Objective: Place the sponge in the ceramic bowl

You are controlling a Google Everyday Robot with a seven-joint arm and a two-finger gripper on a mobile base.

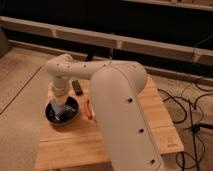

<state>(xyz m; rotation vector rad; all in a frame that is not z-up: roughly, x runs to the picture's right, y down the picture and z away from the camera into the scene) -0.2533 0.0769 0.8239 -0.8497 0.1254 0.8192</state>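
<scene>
- The floor (17, 85) is pale and speckled, lying at 9 o'clock of the wooden table (65, 145).
- The ceramic bowl (49, 113), round, black and shallow, stands on the table's left half, close to its 9 o'clock edge and toward the far side.
- The gripper (60, 107) points straight down into the bowl, its tip inside the rim and low over the glossy inside. Whether it is open or closed cannot be told.
- The sponge (59, 109) seems to be the pale blue-grey patch at the gripper's tip, within the bowl's rim. Whether the gripper has hold of it, or it lies on the bowl's floor, cannot be told.
- A small black block (76, 86) lies flat on the table at 1 o'clock of the bowl, near it but apart.
- An oblong object (88, 108) with an orange-red edge lies at 3 o'clock of the bowl, just beside it, its right part hidden behind the arm.
- The arm (122, 105), thick and white, rises from 5 o'clock at the bottom of the view, crosses the middle of the table toward 10 o'clock, bends at a rounded joint above the bowl and drops to the gripper.
- Dark cables (187, 107) loop over the floor at 3 o'clock of the table.
</scene>
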